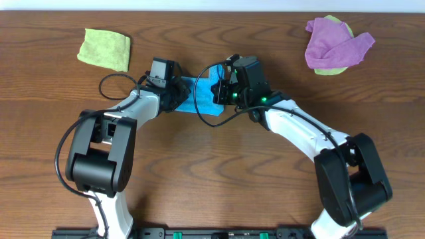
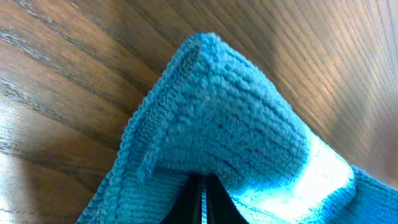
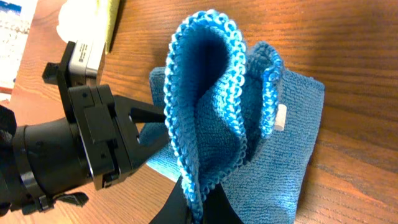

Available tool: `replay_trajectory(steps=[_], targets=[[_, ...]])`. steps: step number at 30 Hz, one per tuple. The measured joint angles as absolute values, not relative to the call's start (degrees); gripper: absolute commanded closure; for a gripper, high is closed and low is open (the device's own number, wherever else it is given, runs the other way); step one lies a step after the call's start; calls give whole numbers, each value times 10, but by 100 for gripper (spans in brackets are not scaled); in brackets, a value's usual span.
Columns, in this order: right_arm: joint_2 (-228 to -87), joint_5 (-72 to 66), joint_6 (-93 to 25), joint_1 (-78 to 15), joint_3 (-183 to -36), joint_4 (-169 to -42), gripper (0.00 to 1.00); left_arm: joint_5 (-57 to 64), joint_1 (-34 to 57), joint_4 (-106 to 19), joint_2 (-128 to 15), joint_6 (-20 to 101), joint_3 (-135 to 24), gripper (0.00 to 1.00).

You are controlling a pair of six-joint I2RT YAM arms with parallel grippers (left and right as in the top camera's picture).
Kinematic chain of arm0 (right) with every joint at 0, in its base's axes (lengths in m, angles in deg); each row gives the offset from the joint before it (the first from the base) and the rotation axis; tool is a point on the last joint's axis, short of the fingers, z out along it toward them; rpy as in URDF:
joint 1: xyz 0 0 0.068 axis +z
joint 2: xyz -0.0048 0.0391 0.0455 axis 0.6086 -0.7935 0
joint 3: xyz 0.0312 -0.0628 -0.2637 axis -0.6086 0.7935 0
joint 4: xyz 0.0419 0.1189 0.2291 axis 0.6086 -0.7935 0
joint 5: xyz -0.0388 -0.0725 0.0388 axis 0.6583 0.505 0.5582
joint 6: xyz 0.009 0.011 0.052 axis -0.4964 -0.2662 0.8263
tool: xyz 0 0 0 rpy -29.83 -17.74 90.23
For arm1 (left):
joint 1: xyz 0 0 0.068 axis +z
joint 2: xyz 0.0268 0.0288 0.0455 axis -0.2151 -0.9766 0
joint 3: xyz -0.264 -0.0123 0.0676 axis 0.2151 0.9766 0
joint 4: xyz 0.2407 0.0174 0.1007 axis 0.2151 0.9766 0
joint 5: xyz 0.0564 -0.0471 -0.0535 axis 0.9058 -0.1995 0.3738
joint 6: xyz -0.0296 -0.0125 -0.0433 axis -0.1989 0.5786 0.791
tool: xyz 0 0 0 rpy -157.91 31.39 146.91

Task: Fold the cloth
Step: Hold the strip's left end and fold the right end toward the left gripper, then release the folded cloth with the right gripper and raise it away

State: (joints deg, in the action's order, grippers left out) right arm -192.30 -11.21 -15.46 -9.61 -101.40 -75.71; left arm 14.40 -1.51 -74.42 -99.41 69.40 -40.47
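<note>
A blue cloth (image 1: 199,99) lies on the table between my two arms. My left gripper (image 1: 174,99) is shut on its left edge; in the left wrist view the blue cloth (image 2: 230,124) humps up over the closed fingers (image 2: 203,202). My right gripper (image 1: 222,93) is shut on the cloth's right edge. In the right wrist view the pinched edge of the cloth (image 3: 211,118) stands up in a loop from the closed fingers (image 3: 200,205), with the rest lying flat behind. The left gripper (image 3: 143,124) shows there at the left.
A folded yellow-green cloth (image 1: 104,48) lies at the back left. A crumpled purple cloth (image 1: 335,41) sits on a yellow-green one at the back right. The wooden table (image 1: 212,186) runs to the front edge.
</note>
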Motion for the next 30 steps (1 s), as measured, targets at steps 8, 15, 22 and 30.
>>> replay_trajectory(steps=[8, 15, 22, 30], targets=[[-1938, -105, -156, -96, -1045, -768, 99, 138, -15, -726, -990, 684, -405, 94], [-2001, -116, -178, -96, -1141, -834, 99, 138, -10, -721, -989, 680, -406, 94], [-2010, -122, -191, -93, -1150, -838, 99, 137, 19, -718, -969, 654, -416, 94], [-2010, -126, -197, -59, -1151, -837, 99, 139, 49, -686, -945, 623, -420, 94]])
